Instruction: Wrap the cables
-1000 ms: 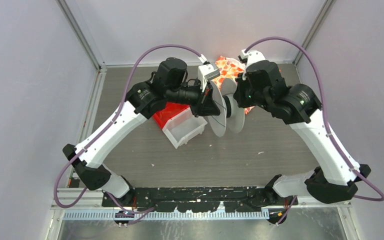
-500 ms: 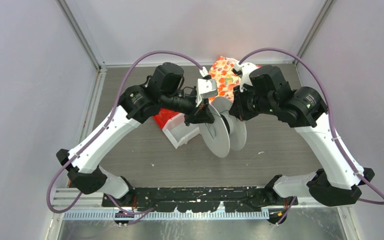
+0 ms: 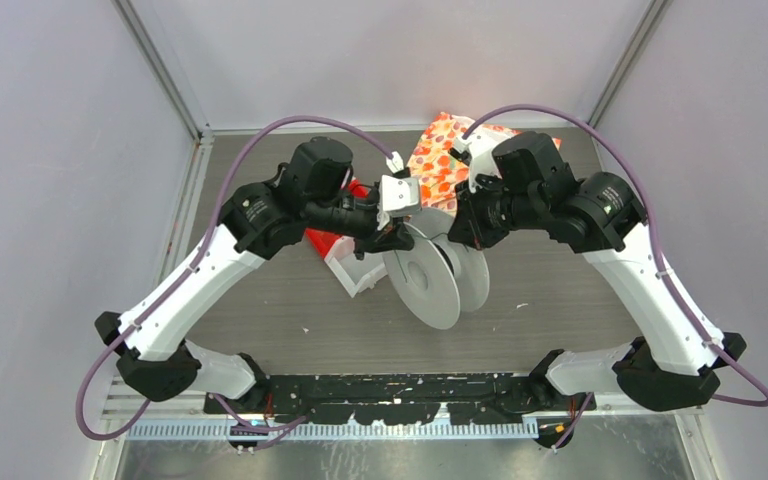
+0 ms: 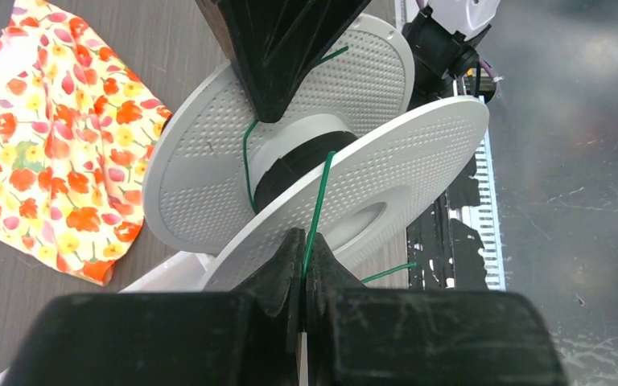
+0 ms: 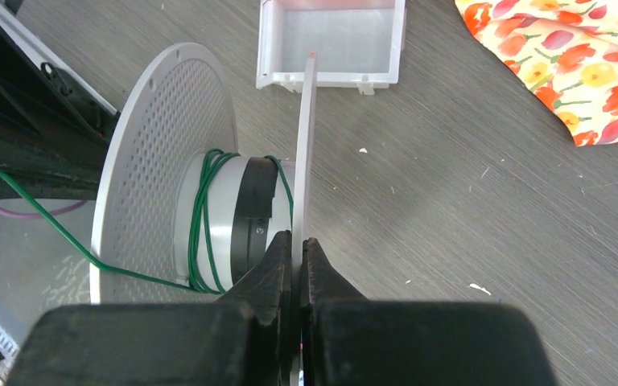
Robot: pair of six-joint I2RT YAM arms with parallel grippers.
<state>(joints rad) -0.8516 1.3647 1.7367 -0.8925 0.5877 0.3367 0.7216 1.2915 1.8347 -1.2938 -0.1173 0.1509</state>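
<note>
Pinching green cable (image 4: 319, 197) in clenched tips, left gripper (image 4: 303, 269); strand runs straight ahead onto spool (image 4: 209, 185) hub. Right gripper (image 5: 298, 251) clamped on flange (image 5: 306, 137) edge, cable coils just left of tips.

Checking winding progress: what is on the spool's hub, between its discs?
A few turns of green cable circle the spool's white hub, beside a black band. The hub's far side is hidden, so the full count cannot be seen.
</note>
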